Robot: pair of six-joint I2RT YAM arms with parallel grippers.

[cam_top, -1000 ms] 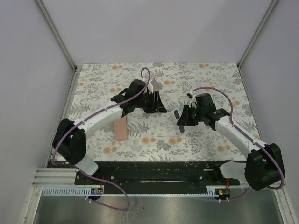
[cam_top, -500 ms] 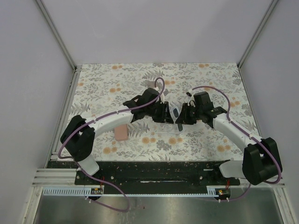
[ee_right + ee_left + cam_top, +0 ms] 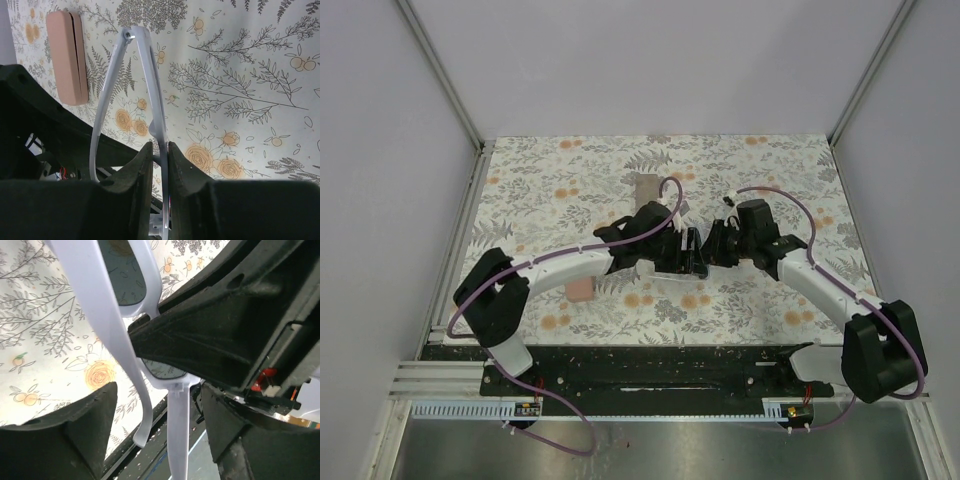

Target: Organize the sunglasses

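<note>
The white-framed sunglasses (image 3: 142,75) hang in my right gripper (image 3: 160,150), which is shut on one thin part of the frame above the floral table. In the left wrist view the same sunglasses (image 3: 112,315) show with a dark lens and both white temple arms hanging down. My left gripper (image 3: 160,400) is open, its two fingers standing either side of the temples with gaps. In the top view my left gripper (image 3: 688,252) and right gripper (image 3: 713,244) nearly meet at the table's middle. The black-framed pair is out of view.
A pink case (image 3: 580,286) lies on the table under my left forearm and also shows in the right wrist view (image 3: 67,57). A tan case (image 3: 645,190) lies behind the left arm. The table's near edge and black rail (image 3: 650,365) run below.
My left arm has swung right and forward until its gripper reaches the right gripper and straddles the sunglasses. This uncovered the tan case behind it. The right gripper has barely moved.
</note>
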